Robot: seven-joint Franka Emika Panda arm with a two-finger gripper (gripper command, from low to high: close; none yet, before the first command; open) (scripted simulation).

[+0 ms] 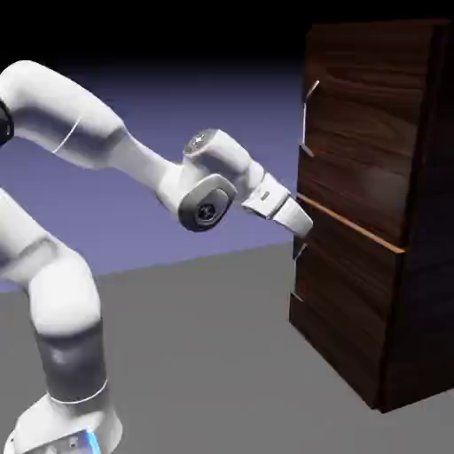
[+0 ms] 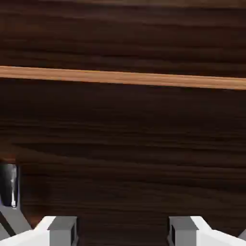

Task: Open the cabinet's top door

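Two grey fingertips [image 2: 62, 229] of the white claw [image 2: 122, 233] are seen at the hand view's bottom edge, set well apart with nothing gripped between them. Directly ahead of the claw, dark-brown wood-grain panelling fills that view, crossed above by a light tan edge strip [image 2: 120, 77]. In the exterior view the claw [image 1: 300, 222] is held just at the front of the tall dark-brown wood-grain cabinet [image 1: 390, 213], level with the tan strip. The top door [image 1: 355, 133], a flat dark panel with a thin silver bar handle [image 1: 308, 111], is placed above the claw. A lower panel [image 1: 341, 306] is found beneath it. The cabinet is carried by a grey floor [image 1: 213, 355].
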